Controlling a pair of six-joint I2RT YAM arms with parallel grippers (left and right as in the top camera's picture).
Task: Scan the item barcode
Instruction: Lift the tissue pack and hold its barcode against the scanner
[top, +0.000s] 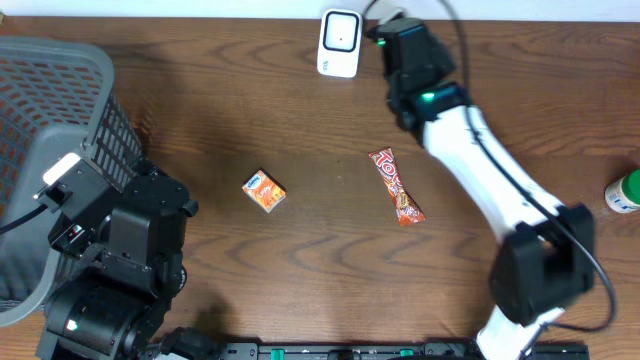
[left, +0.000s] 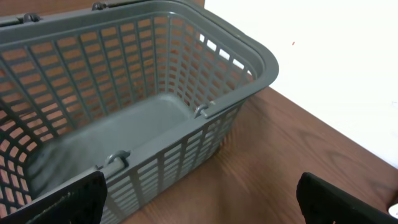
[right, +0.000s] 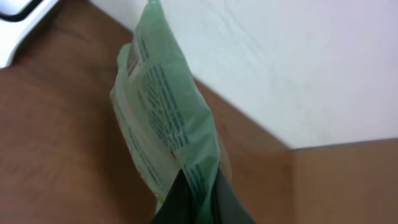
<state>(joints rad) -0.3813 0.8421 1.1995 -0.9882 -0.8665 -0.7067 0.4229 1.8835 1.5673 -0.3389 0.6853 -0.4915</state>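
Two arms, only one working.

Far left: grey basket (top: 60, 120), open top. The left wrist view looks down into it and I see nothing inside. The left arm (top: 120, 250) is parked next to it at the near-left corner of the worktop (top: 320, 290). Left jaws are spread wide, holding nothing, well apart from everything scannable.

Centre-left: small orange box (top: 265, 190) lies flat, loose, on its own.

Top centre: white scanner (top: 340, 42) at the back edge of the worktop.

Just right of centre: red candy bar (top: 396, 186), long axis running near-to-far with a slight tilt, also loose.

Key relation: the right arm (top: 480, 150) reaches to the back edge, its wrist just beside the scanner on the scanner's right. Right jaws are clenched on one end of a green pouch (right: 165, 118). That's the item, off the worktop. Its long axis runs straight out from the jaws. In the right wrist view the scanner (right: 15, 12) sits up and left of the pouch, near but not touching. My read: the next move is a small shift or roll left to face the print at the scanner window. I can't tell which face carries the barcode. The overhead view hides the pouch under the wrist.

Far right edge: green-capped bottle (top: 622, 192), half out of frame, contents unknown.
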